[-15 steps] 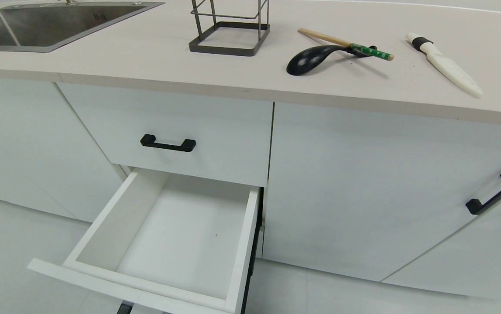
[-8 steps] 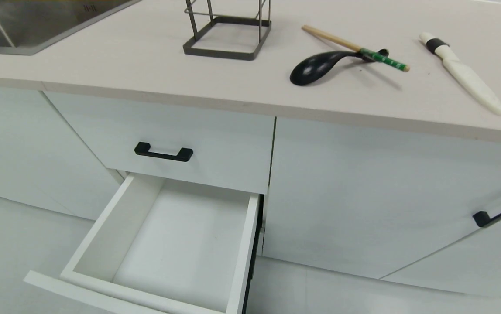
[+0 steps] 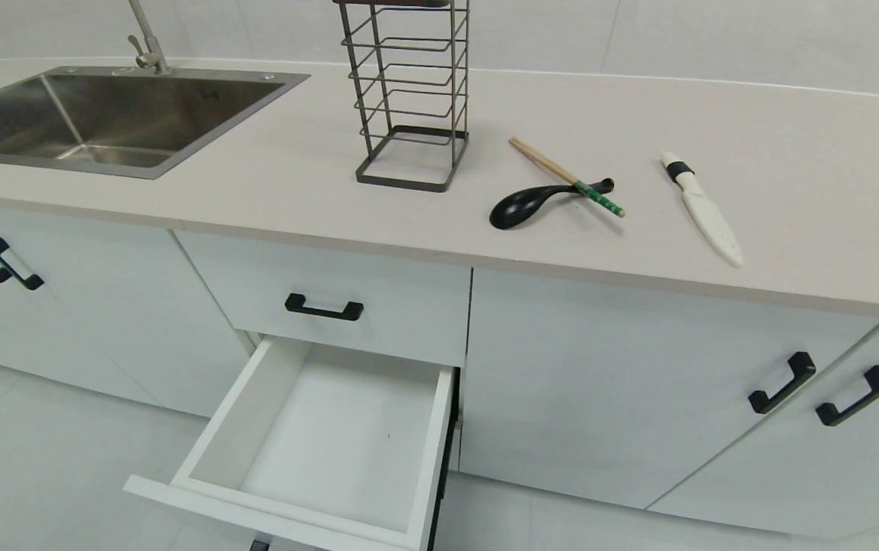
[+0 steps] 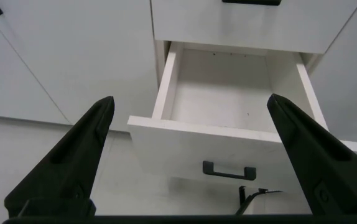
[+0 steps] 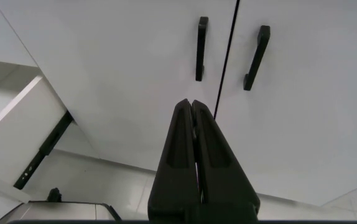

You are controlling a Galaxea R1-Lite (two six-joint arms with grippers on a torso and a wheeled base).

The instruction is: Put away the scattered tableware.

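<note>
On the countertop (image 3: 792,153) lie a black spoon (image 3: 520,208), a pair of wooden chopsticks with green ends (image 3: 566,177) resting across the spoon's handle, and a white knife with a black band (image 3: 702,209) to their right. Below the counter, the lower drawer (image 3: 217,451) stands pulled out with nothing inside; its front and handle (image 4: 229,170) show in the left wrist view. My left gripper (image 4: 191,149) is open, low in front of that drawer. My right gripper (image 5: 196,124) is shut with nothing in it, facing the cabinet doors (image 5: 290,112).
A dark wire rack (image 3: 409,92) stands on the counter left of the spoon. A steel sink (image 3: 102,115) with a tap is at the far left. A closed drawer with a black handle (image 3: 324,308) sits above the pulled-out one. Cabinet doors with black handles (image 3: 781,382) are on the right.
The head camera has tilted up and pulled back, so the whole scene shifted down and the sink, tap and rack top came into sight. The tableware and drawer have not moved.
</note>
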